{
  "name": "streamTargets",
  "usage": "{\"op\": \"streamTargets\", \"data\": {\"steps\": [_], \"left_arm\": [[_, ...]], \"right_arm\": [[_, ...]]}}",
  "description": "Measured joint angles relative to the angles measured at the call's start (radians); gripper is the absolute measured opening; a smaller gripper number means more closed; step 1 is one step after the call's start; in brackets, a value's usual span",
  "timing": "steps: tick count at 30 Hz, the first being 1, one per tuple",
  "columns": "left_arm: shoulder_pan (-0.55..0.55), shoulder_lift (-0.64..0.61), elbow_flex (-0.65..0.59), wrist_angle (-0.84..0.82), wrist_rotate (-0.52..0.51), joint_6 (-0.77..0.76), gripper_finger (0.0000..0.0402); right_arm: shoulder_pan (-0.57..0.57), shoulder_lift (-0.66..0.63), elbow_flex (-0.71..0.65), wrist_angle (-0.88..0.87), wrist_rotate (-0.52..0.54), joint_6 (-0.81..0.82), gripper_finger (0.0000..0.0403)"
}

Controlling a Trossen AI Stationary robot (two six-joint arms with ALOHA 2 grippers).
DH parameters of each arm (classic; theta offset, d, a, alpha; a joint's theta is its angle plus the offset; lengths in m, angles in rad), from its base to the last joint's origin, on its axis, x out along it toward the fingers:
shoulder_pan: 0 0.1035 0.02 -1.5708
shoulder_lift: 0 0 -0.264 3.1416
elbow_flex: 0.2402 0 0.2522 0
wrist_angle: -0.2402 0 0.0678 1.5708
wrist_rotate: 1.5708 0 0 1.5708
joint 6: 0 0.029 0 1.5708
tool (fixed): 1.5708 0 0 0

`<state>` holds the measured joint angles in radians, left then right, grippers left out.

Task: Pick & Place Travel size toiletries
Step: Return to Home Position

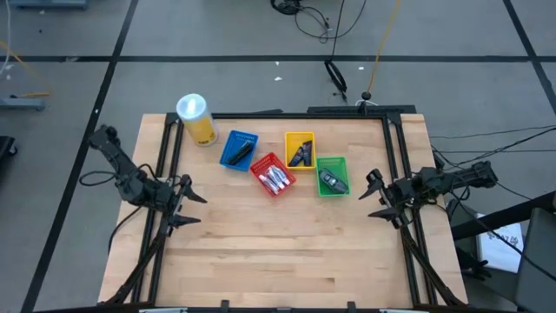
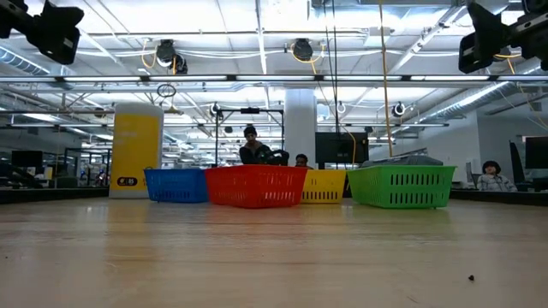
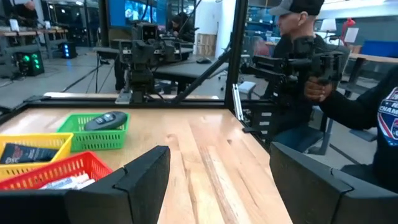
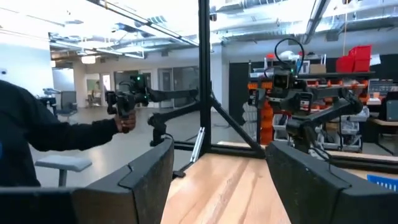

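Toiletries (image 1: 276, 180) all sit in the four baskets (image 1: 332, 159) at the back of the table (image 1: 278, 252). Left gripper (image 1: 191, 203) and right gripper (image 1: 373, 196) hang part open and empty, one by each side edge. A gripper swinging low could bump a basket and spill them

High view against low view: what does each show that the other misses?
Only the high view looks into the baskets: tubes in the red basket, dark items in the other three. It also shows both hands whole and open, the left hand and right hand, by the table's side edges. Only the low view shows people in the room behind. Both show the four baskets in a row and the yellow canister.
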<state>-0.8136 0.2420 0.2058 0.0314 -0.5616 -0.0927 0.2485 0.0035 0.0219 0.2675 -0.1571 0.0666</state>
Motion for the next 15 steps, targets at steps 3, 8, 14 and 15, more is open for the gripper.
{"op": "streamTargets", "data": {"steps": [3, 8, 14, 15], "left_arm": [[-0.008, 0.000, 0.000, -0.006, -0.009, -0.012, 0.0274], [-0.008, 0.000, 0.000, -0.005, -0.026, -0.048, 0.0273], [-0.007, 0.000, 0.000, -0.005, -0.026, -0.059, 0.0274], [-0.007, 0.000, 0.000, -0.005, -0.026, -0.053, 0.0274]], "right_arm": [[0.000, 0.000, 0.000, -0.036, -0.001, -0.002, 0.0247], [0.000, 0.001, 0.000, -0.084, -0.001, -0.024, 0.0247], [0.000, 0.004, 0.000, -0.078, 0.000, -0.038, 0.0247], [0.000, 0.004, 0.000, -0.077, 0.000, -0.046, 0.0247]]}}
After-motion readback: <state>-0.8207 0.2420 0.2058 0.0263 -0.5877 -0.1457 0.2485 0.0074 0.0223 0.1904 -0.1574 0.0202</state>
